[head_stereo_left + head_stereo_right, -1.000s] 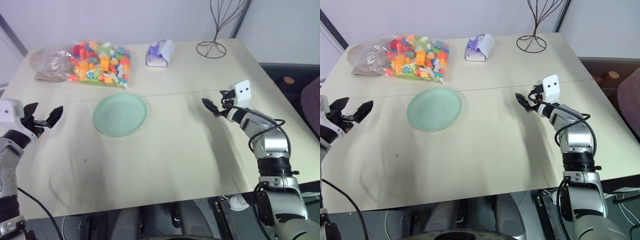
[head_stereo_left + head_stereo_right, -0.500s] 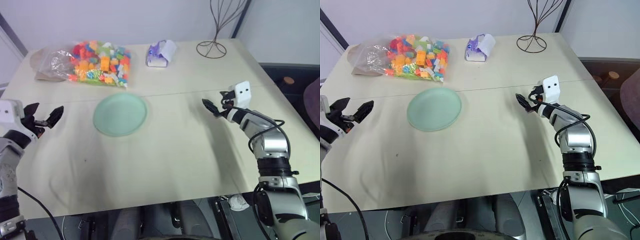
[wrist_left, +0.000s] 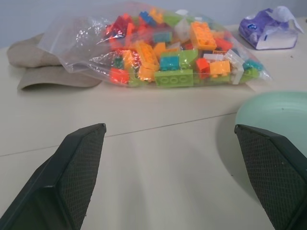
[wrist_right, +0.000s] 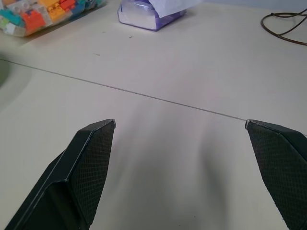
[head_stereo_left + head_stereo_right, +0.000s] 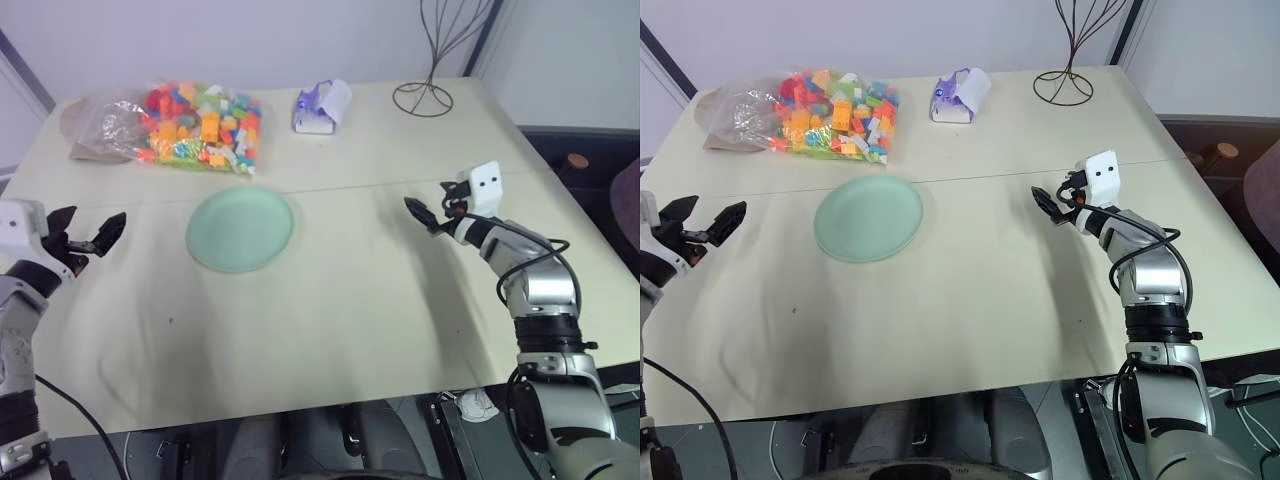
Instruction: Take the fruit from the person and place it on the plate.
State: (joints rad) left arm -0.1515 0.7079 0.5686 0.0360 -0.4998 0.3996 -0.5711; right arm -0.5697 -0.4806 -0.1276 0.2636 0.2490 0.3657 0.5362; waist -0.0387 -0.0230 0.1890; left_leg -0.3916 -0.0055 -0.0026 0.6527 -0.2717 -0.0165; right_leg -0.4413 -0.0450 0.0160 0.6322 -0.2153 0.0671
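Note:
The pale mint-green plate (image 5: 240, 230) lies bare on the beige table (image 5: 330, 300), left of centre. My left gripper (image 5: 95, 228) hovers open over the table's left edge, pointing toward the bag of bricks with nothing between its fingers; the plate's rim (image 3: 278, 110) appears just past its right finger (image 3: 273, 163). My right gripper (image 5: 430, 200) hangs open and bare above the table to the right of the plate, aimed left. Its fingers (image 4: 91, 163) stand wide apart over bare tabletop. The fruit and the person are out of view.
A clear bag of coloured toy bricks (image 5: 200, 125) lies behind the plate at the back left, on a beige cloth (image 5: 85, 125). A purple tissue pack (image 5: 320, 108) and a wire stand (image 5: 425, 95) stand along the far edge.

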